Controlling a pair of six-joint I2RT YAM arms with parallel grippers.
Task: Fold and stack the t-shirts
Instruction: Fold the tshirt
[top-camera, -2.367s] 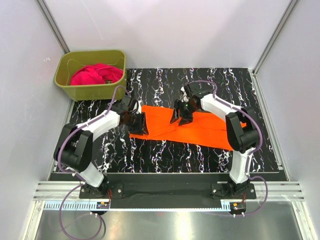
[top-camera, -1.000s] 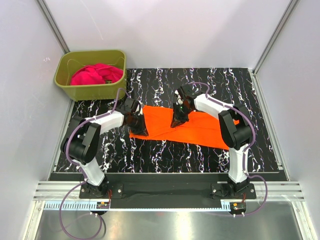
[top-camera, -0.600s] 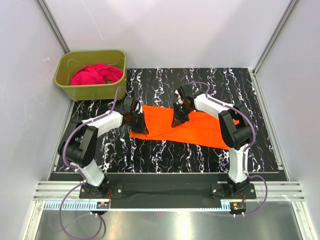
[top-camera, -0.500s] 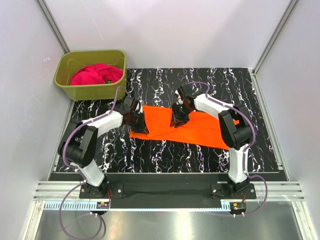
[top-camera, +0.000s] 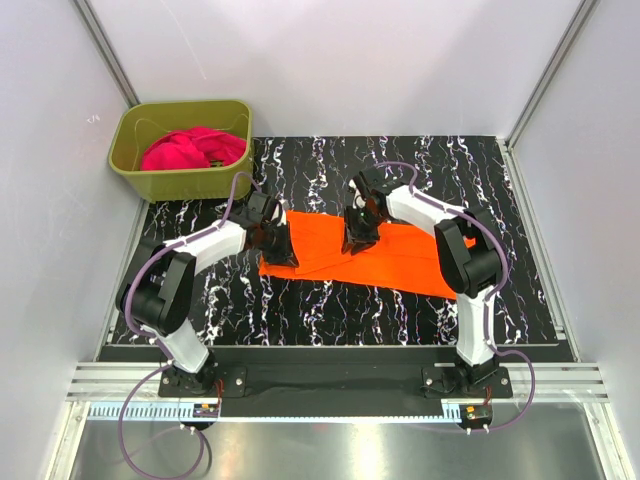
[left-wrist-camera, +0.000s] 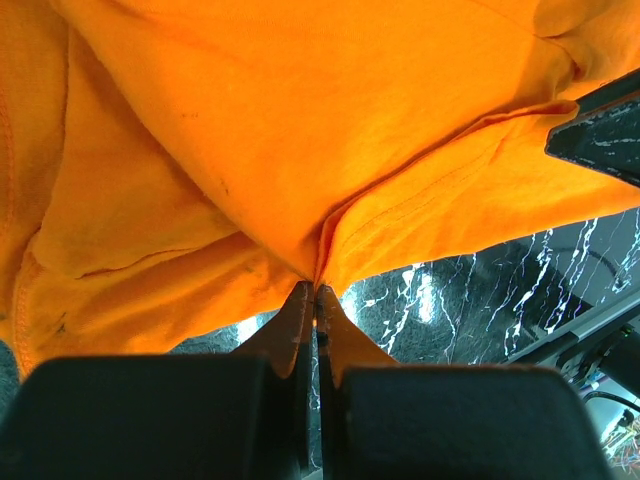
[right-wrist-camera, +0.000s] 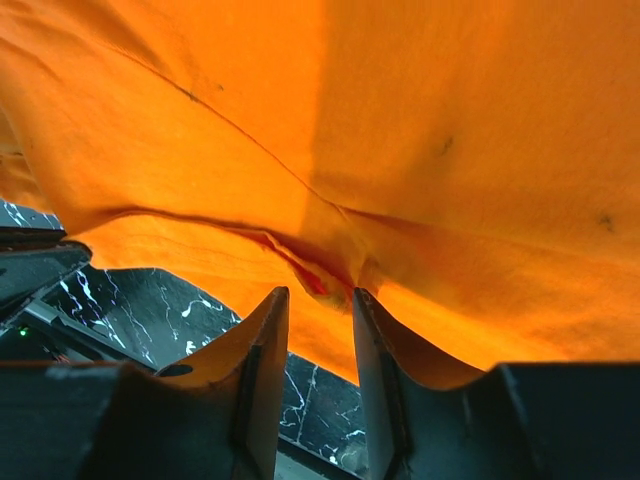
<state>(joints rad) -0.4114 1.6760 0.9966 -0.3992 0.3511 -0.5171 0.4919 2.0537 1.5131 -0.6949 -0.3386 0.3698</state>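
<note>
Orange t-shirt (top-camera: 400, 255) is lying mid-table, long axis left-right, right end angling toward the near edge. Tub (top-camera: 180, 185) at far-left corner is holding magenta t-shirt (top-camera: 190, 148). Left gripper (left-wrist-camera: 315, 290) is pinching orange's left edge; right gripper (right-wrist-camera: 318, 295) fingers are standing apart around a fold toward the near edge.

I find no readable text, label, brand or number (the ruled strip (top-camera: 300, 411) shows only blurred ticks).

Olive-green tub (top-camera: 180, 184) at far-left corner, black marbled table (top-camera: 330, 310)

White arms (top-camera: 208, 241) carry black joints (top-camera: 160, 295), purple cables (top-camera: 404, 164) and dark jaws.
</note>
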